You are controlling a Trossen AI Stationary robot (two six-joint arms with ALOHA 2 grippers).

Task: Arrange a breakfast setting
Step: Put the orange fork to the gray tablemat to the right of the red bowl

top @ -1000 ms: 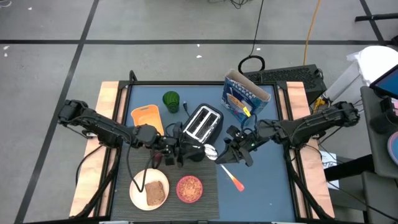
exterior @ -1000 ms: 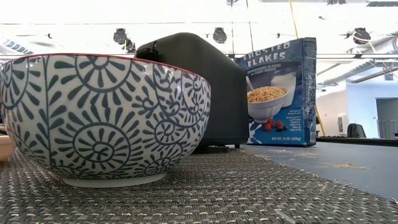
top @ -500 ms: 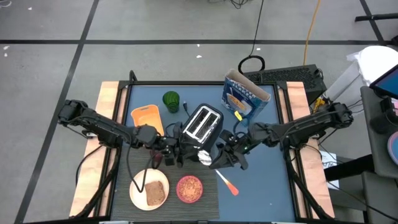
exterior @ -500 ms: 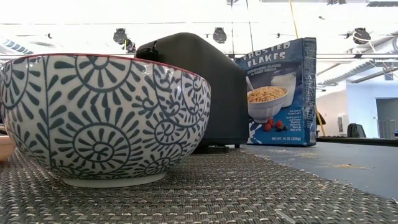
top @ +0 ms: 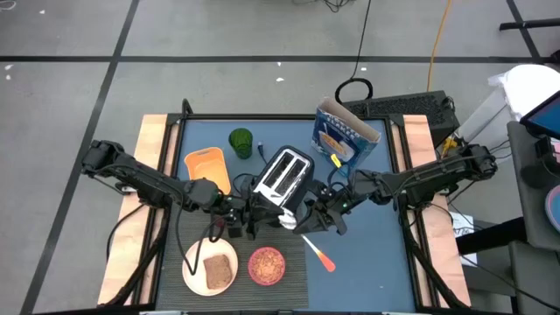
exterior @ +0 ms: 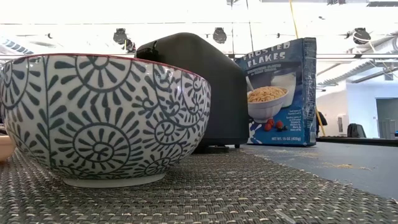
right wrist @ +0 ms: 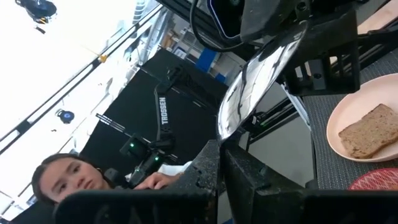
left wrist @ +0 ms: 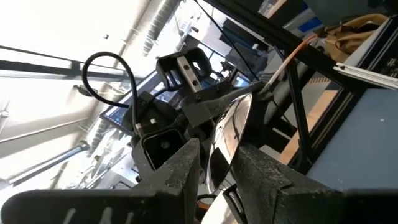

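Seen from above, a metal spoon [top: 302, 234] with a red handle is held in the air between two dark grippers, just in front of a silver-black toaster [top: 283, 174]. Its shiny bowl [top: 286, 218] has been carried leftward over the last second, from beside the right gripper [top: 320, 220] to a point between the fingers of the left gripper [top: 254, 219]. The right gripper is closed on the spoon's stem; in its wrist view the fingers [right wrist: 211, 168] are seen pinched together at the base of the spoon bowl. The left gripper's fingers [left wrist: 180, 165] are seen narrowly apart on either side of the spoon bowl, and whether they are pressing on it cannot be told. This is judged to be a handover in progress, so the spoon has not yet been laid on the table.

A dark woven mat [top: 297, 271] lies at the front of the blue table [top: 385, 254]. On it a round cream plate [top: 192, 261] is set with one slice of brown toast [top: 220, 270]. Just beside it a smaller bowl [top: 266, 266], pink inside and blue-patterned outside, is filled with reddish cereal. Behind these, an orange container [top: 206, 164] appears to hold nothing, and a green cup [top: 241, 142] and an opened cereal box [top: 343, 136] are placed.
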